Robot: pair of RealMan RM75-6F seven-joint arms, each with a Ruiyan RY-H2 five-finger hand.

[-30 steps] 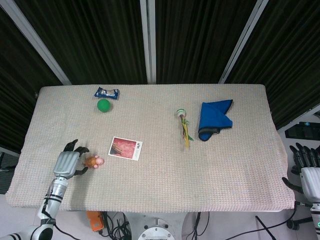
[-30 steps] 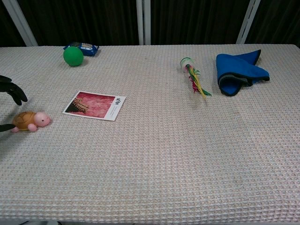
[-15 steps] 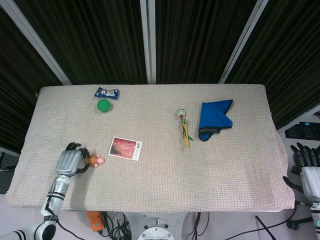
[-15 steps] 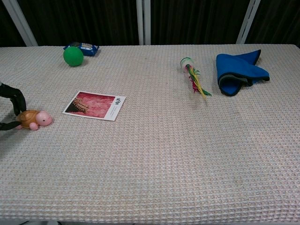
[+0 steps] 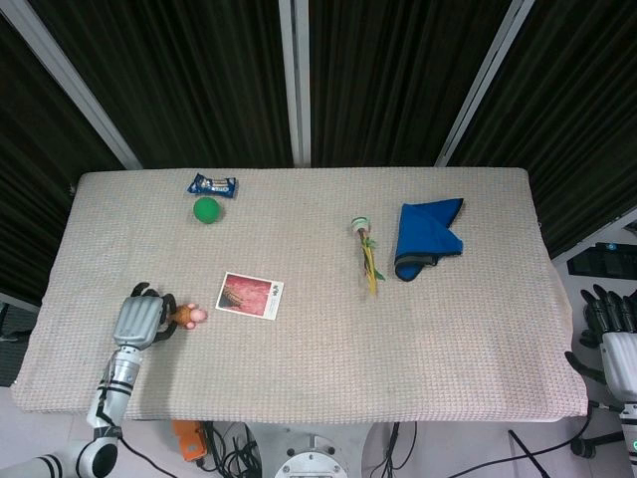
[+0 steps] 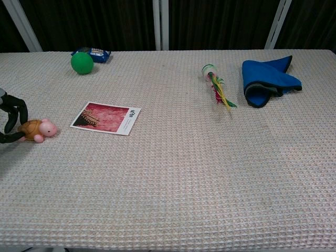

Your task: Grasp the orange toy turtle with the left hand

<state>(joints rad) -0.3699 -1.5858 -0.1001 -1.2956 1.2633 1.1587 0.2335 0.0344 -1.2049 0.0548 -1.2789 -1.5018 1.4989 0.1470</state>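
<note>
The orange toy turtle [image 5: 186,317] with its pink head lies near the table's front left corner, head pointing right. My left hand [image 5: 140,321] touches only the rear of its shell from the left. In the chest view the dark fingers [image 6: 17,111] curl behind the turtle [image 6: 37,128] and the thumb sits under its rear, but the hand has no firm grip on it. My right hand [image 5: 614,335] hangs off the table's right edge, fingers apart and holding nothing; the chest view does not show it.
A photo card [image 5: 250,296] lies just right of the turtle. A green ball [image 5: 206,209] and a blue snack packet [image 5: 213,184] sit at the back left. A feathered shuttlecock [image 5: 366,249] and a folded blue cloth [image 5: 426,237] lie to the right.
My left hand's fingers went from spread beside the turtle to closed at the rear of its shell. The turtle has shifted slightly and sits a little higher in the chest view. The right hand stayed still.
</note>
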